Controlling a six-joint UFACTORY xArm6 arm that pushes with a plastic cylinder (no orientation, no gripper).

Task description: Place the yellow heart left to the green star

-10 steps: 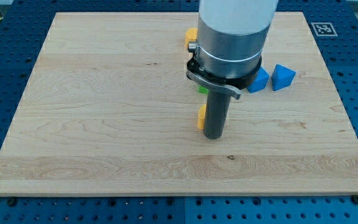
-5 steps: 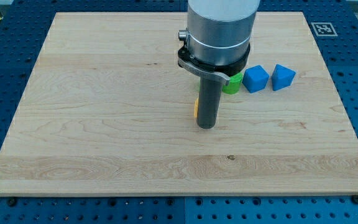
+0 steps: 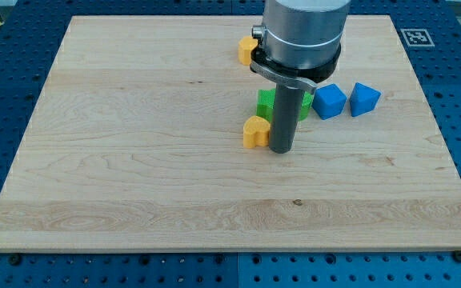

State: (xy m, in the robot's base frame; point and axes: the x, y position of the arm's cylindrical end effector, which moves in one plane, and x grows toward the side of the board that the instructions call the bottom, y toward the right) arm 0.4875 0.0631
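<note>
The yellow heart (image 3: 255, 131) lies near the board's middle, just below and left of the green star (image 3: 267, 103), which the rod partly hides. My tip (image 3: 281, 149) rests on the board right beside the yellow heart, at its right edge, touching or nearly touching it, and just below the green star.
A blue cube (image 3: 329, 102) and a blue triangular block (image 3: 365, 98) lie to the right of the green star. Another yellow block (image 3: 246, 47) sits near the view's top, partly hidden by the arm. The wooden board (image 3: 134, 160) sits on a blue perforated table.
The arm has shifted right and up the view. The yellow heart, mostly hidden behind the rod before, now shows fully to the left of my tip, closer to the green star.
</note>
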